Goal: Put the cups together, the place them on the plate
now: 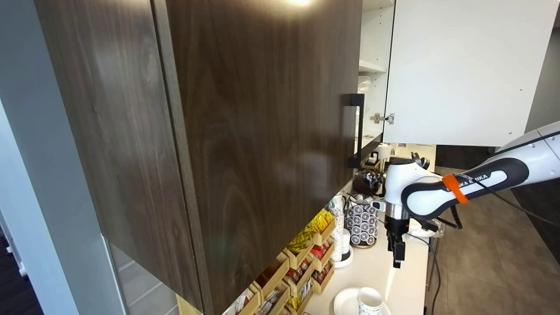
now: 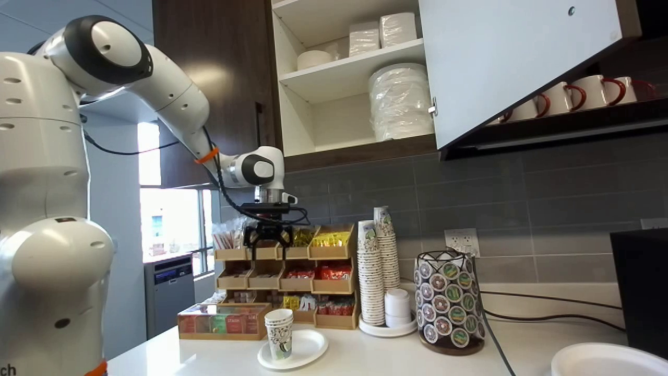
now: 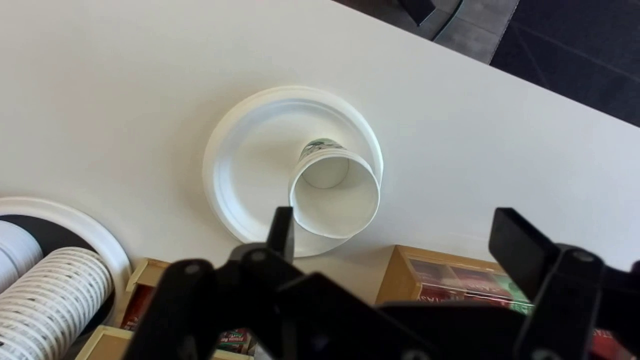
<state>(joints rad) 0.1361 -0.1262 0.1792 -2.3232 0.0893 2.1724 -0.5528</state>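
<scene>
- My pincer (image 3: 392, 221) hangs with its jaws spread wide.
- Below it, nested leaf-patterned paper cups (image 2: 280, 337) stand upright on the round white plate (image 2: 311, 349).
- Lower than me too, a clear-lidded Stash box (image 2: 223, 336) sits near that plate.
- Farther off stands the coffee-pod holder (image 2: 451, 348).

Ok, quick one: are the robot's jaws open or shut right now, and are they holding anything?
Gripper: open, jaws well apart, holding nothing; the stacked cups stand on the plate.
</scene>
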